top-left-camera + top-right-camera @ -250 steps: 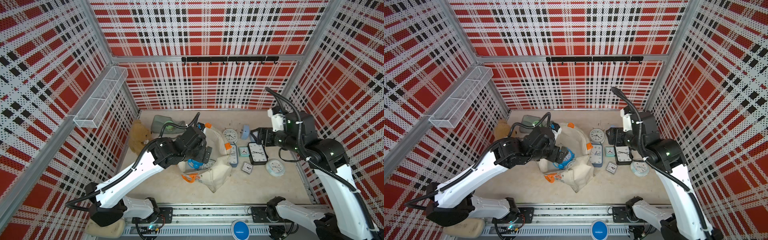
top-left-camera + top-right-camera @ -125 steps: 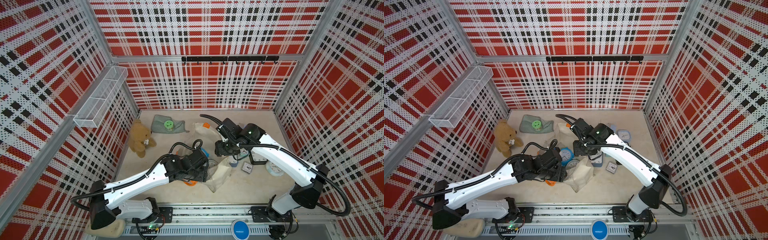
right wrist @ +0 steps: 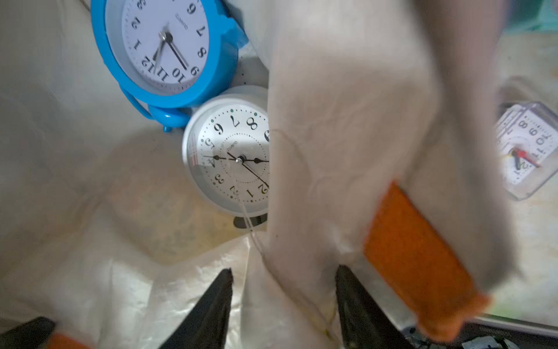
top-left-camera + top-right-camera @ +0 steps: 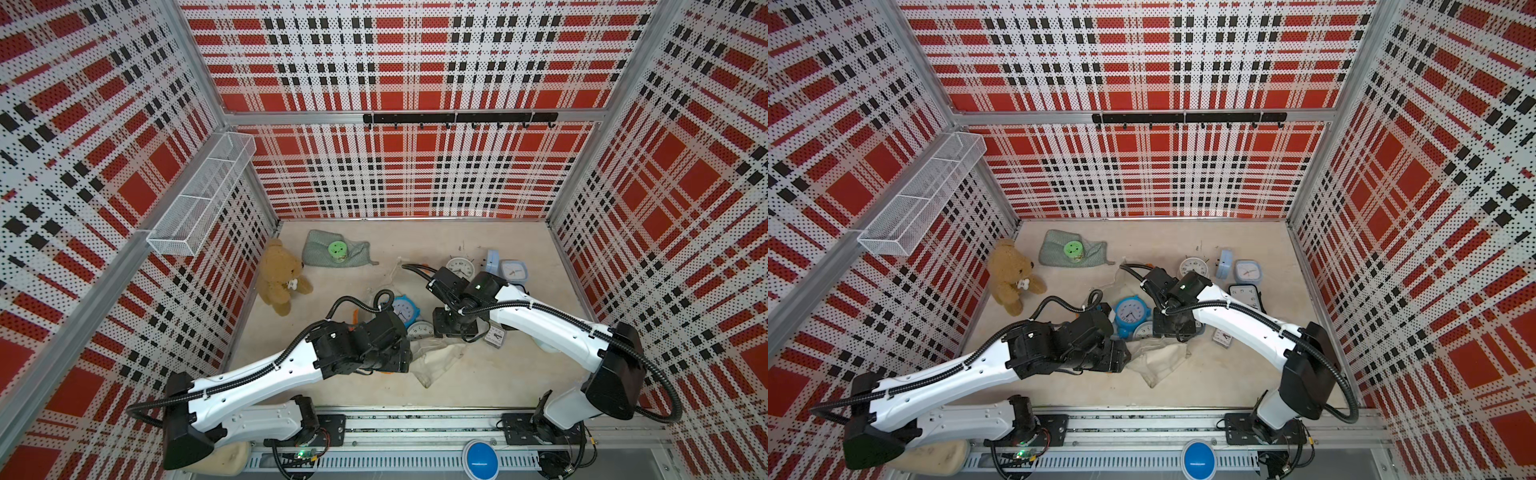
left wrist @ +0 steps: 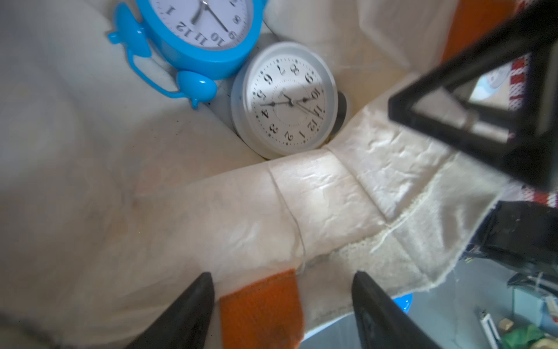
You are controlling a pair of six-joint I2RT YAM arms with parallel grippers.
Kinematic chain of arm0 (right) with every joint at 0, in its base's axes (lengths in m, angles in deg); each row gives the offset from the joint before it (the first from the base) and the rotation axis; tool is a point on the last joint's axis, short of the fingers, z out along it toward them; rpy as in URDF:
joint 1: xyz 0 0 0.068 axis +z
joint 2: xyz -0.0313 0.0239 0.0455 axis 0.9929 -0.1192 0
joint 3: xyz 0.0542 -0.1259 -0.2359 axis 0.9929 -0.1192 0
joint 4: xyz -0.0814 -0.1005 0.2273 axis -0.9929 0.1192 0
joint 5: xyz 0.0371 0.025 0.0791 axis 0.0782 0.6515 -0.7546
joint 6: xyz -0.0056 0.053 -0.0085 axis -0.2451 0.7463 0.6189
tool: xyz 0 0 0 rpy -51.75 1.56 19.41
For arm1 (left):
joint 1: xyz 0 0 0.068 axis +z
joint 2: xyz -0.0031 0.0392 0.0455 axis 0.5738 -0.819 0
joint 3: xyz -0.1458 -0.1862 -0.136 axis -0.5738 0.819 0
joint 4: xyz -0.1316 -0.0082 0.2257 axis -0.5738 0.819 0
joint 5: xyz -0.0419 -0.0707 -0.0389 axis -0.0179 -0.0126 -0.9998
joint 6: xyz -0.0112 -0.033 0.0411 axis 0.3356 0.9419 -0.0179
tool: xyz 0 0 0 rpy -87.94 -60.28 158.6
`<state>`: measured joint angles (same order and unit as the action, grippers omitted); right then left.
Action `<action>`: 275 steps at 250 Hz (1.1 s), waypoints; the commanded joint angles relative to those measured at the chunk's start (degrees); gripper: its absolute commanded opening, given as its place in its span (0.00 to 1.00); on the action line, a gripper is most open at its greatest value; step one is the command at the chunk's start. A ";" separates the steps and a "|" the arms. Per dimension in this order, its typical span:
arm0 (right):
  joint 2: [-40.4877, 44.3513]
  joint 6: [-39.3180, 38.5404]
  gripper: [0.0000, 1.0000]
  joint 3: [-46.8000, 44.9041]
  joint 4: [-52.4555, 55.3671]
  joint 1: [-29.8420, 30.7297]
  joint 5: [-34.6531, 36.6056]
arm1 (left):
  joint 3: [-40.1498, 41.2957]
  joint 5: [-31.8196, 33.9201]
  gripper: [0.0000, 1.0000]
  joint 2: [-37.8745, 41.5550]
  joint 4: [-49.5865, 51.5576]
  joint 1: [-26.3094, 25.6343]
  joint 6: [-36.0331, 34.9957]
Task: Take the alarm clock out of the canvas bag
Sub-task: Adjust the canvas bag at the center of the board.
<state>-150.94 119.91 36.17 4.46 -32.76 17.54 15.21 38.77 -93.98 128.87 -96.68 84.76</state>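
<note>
The cream canvas bag [image 4: 436, 361] [image 4: 1163, 361] lies floppy on the table with its mouth spread. Inside it lie a blue twin-bell alarm clock [image 4: 405, 309] [image 5: 199, 27] [image 3: 163, 45] and, touching it, a white round clock [image 4: 419, 330] [image 5: 287, 99] [image 3: 229, 157], both face up. My left gripper [image 5: 282, 273] [image 4: 405, 357] stands open at the bag's front rim, with an orange patch [image 5: 262, 308] between its fingers. My right gripper [image 3: 284, 268] [image 4: 455, 328] is open at the right rim, straddling a fold of canvas.
Several more clocks lie on the table right of the bag, among them a small clear one [image 4: 494, 336] [image 3: 528, 151] and a white round one [image 4: 460, 266]. A teddy bear [image 4: 282, 278] and a grey-green cloth [image 4: 336, 251] sit at the back left. A wire basket [image 4: 199, 199] hangs on the left wall.
My right arm has swung in from the clocks on the right to the bag's rim. My left arm has pulled back to the front rim. Both pairs of jaws have narrowed.
</note>
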 commanded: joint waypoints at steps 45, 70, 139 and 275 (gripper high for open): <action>3.96 4.61 0.59 -8.27 -0.42 1.36 -0.20 | -3.51 1.07 0.80 0.34 -4.41 7.92 3.00; 6.01 5.66 0.61 -10.38 -3.35 1.77 -0.08 | -3.42 0.25 0.80 -0.77 -8.50 9.67 5.70; 11.55 6.92 0.69 -14.35 -11.66 4.17 0.30 | -10.46 2.68 0.90 -10.42 -10.02 9.00 6.25; 17.20 11.71 0.70 -22.60 -16.69 5.95 2.08 | -6.00 6.30 0.99 -27.73 -18.62 13.05 17.31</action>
<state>-132.80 130.27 15.45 -14.08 -27.49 20.75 8.30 43.03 -118.59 112.83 -84.73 99.23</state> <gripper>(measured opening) 0.703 0.970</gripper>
